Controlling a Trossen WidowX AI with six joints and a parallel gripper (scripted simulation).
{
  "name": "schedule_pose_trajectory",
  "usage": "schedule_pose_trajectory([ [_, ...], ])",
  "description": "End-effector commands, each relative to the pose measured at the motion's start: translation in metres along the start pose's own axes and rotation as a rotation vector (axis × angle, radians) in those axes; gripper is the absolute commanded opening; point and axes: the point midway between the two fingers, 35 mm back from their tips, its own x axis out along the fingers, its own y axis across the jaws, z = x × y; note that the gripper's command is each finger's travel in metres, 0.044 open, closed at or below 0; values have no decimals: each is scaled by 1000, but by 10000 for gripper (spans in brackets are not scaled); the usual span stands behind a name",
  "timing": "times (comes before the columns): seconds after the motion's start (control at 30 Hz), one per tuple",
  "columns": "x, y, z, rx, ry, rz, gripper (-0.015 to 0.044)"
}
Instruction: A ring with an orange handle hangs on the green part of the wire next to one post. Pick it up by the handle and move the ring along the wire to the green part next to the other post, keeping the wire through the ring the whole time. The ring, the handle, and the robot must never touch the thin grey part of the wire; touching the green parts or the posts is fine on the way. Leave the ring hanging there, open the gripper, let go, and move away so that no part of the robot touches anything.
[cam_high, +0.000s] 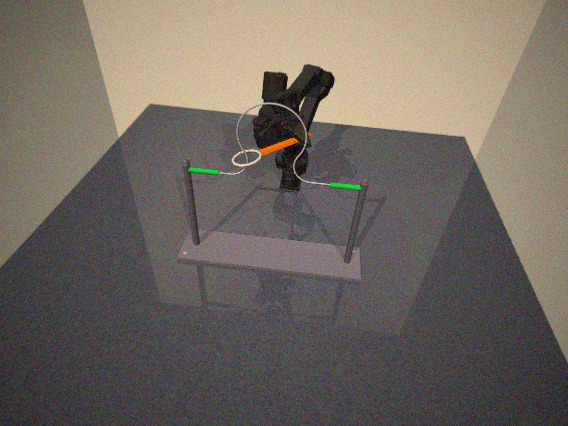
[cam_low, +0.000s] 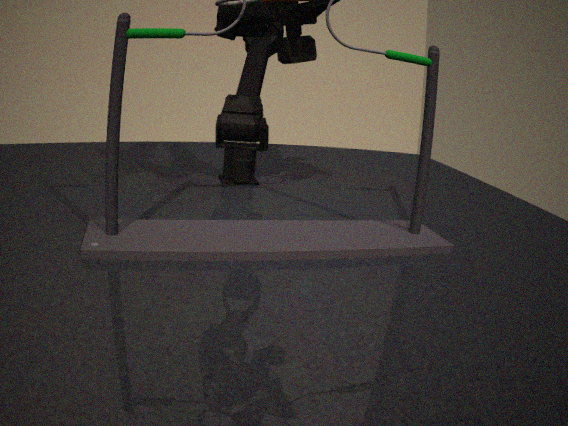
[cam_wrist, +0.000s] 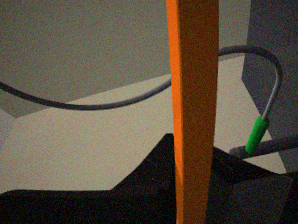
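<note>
We cannot make out the gripper (cam_high: 300, 141) fingers against the dark arm in the top view, but it is clamped on the orange handle (cam_high: 278, 146). The ring (cam_high: 246, 158) sits centre-left, around the thin grey wire (cam_high: 270, 104), just right of the left green part (cam_high: 203, 171). The exterior view crops ring and handle off its upper edge. The right green part (cam_high: 345, 186) lies well apart.

This is a bare test room, not a home or shop. Plain beige walls (cam_high: 310, 45) enclose a glossy dark floor (cam_high: 100, 350), furnished only with a black robot arm (cam_low: 242, 125) behind a wire-and-post stand (cam_high: 270, 260).
</note>
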Motion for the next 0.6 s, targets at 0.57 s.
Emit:
schedule_pose_trajectory([
  [0.57,-5,48,6,181,8,103,-150],
])
